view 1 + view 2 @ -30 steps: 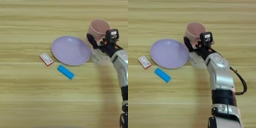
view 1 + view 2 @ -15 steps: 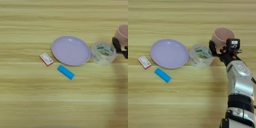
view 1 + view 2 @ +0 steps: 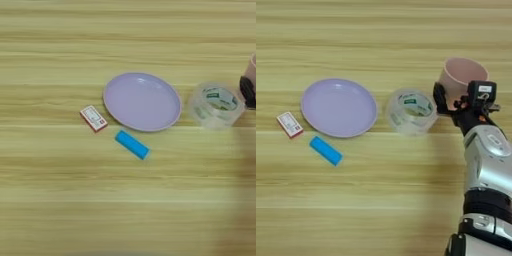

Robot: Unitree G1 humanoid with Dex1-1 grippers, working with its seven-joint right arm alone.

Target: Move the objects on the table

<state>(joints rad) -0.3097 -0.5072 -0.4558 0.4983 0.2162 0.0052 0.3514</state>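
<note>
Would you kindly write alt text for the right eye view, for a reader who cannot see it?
The robot's right gripper holds a pale pink cup at the right of a wooden table, beside a roll of clear tape. Further left lie a lilac plate, a blue bar and a small red and white box.

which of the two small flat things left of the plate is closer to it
The blue bar, lying just below the lilac plate's lower-left rim. The red and white card sits a little further off, left of the plate.

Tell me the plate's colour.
Pale lilac; the plate shows best in the left eye view.
</note>
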